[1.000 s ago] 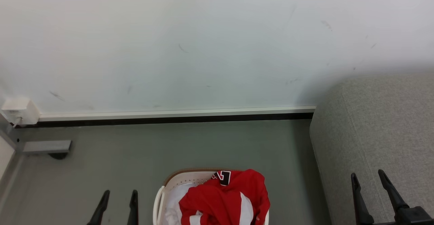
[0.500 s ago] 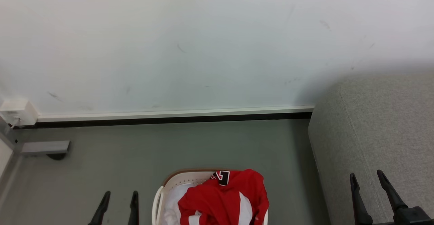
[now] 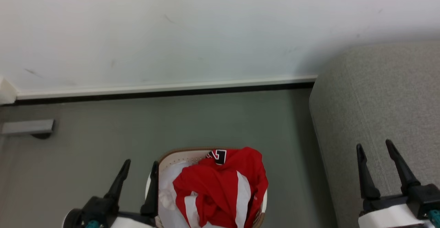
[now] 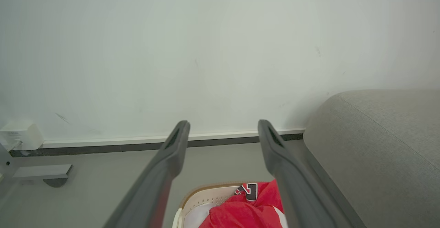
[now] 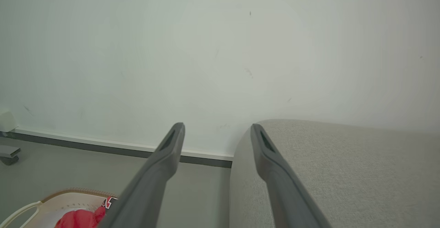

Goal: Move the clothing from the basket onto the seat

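Grey floor (image 3: 213, 118) and a scuffed pale wall (image 3: 206, 32) set the stage, with a white skirting strip (image 3: 165, 86) running where they meet. Down at the bottom of the head view, the clothing (image 3: 220, 183) sits heaped in the basket (image 3: 173, 155), red folds with broad white stripes, the black-and-white number patch turned up at the far rim. It spills over the basket's right side, and a plain white sheet (image 3: 167, 190) lies under it on the left. Just left of the basket, the left gripper (image 3: 141, 162) hangs with both dark fingers spread wide, nothing between them, its inner finger right alongside the basket's left rim; touching or not, I cannot tell. Over on the right, the seat (image 3: 378, 100) rises pale grey and rounded, its end near the wall, a strip of floor between it and the basket. The right gripper (image 3: 374, 144) shows against the seat's grey fabric, fingers wide apart too, and empty. Far left, a small grey block (image 3: 27, 126) lies on the floor by the wall.
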